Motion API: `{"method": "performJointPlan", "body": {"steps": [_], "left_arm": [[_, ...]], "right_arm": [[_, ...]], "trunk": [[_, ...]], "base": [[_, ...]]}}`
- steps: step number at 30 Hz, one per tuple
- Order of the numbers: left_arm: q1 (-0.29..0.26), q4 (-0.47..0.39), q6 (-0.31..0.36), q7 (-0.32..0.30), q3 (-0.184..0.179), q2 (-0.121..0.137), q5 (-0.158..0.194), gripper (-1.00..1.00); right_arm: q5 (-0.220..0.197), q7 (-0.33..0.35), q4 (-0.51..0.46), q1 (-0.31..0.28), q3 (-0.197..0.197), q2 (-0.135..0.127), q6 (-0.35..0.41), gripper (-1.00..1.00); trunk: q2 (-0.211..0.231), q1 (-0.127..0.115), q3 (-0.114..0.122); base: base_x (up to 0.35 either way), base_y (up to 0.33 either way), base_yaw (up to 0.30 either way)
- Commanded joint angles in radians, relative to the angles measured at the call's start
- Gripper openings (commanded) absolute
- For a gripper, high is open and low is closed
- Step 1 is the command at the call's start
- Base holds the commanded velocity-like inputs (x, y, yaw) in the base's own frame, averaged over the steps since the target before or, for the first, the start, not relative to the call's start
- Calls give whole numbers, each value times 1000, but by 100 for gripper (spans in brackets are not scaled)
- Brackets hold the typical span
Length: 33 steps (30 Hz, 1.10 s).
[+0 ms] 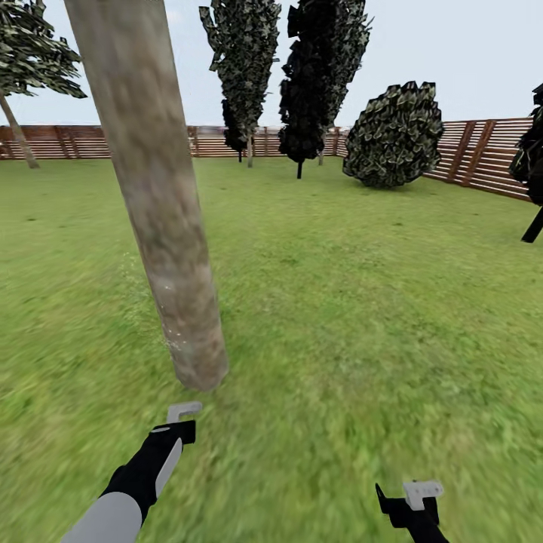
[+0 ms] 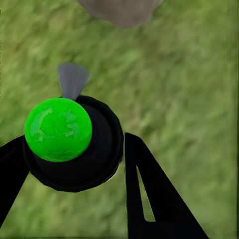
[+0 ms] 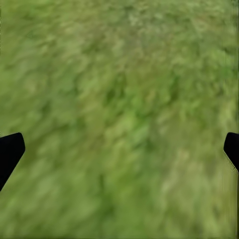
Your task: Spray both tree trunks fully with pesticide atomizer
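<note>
A thick grey-brown mottled tree trunk (image 1: 158, 211) leans up from the grass just ahead of my left arm; its base (image 2: 122, 10) also shows in the left wrist view. A few faint pale specks dot its lower part. My left gripper (image 1: 181, 426) (image 2: 74, 174) hovers over the grass just short of the trunk's foot. It is shut on the pesticide atomizer (image 2: 74, 144), a small round black body with a bright green cap and a grey nozzle pointing toward the trunk. My right gripper (image 1: 411, 509) (image 3: 119, 149) is open over bare grass, fingertips wide apart.
Green lawn stretches ahead to a brown slat fence (image 1: 483, 154). Two tall dark trees (image 1: 317, 83) and a round leafy bush (image 1: 394, 136) stand far back. Another tree (image 1: 30, 68) is at the far left, and a dark one (image 1: 532, 166) at the right edge.
</note>
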Motion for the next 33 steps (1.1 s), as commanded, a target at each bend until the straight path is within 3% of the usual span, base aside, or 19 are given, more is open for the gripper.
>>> {"method": "performJointPlan", "body": {"steps": [1,23,28,31,33], "left_arm": [[0,0,0,0,0,0,0,-100],[0,15,-2,-1,-1,0,0,-100],[0,17,-5,-3,-3,-15,-1,-100],[-20,8,7,-2,-6,-30,-2,-100],[-64,-1,31,-2,-7,-35,-3,-100]], "right_arm": [[0,0,0,0,0,0,0,100],[0,0,0,0,0,0,0,100],[0,-1,-1,0,0,0,0,100],[-1,-3,-1,0,0,0,0,100],[-1,-4,-1,0,0,0,0,100]], "trunk": [[0,0,0],[0,0,0],[0,0,0],[0,0,0],[0,0,0]], "base": [[0,-270,235],[0,-269,271],[0,-71,181],[0,-4,19],[0,-1,3]]}}
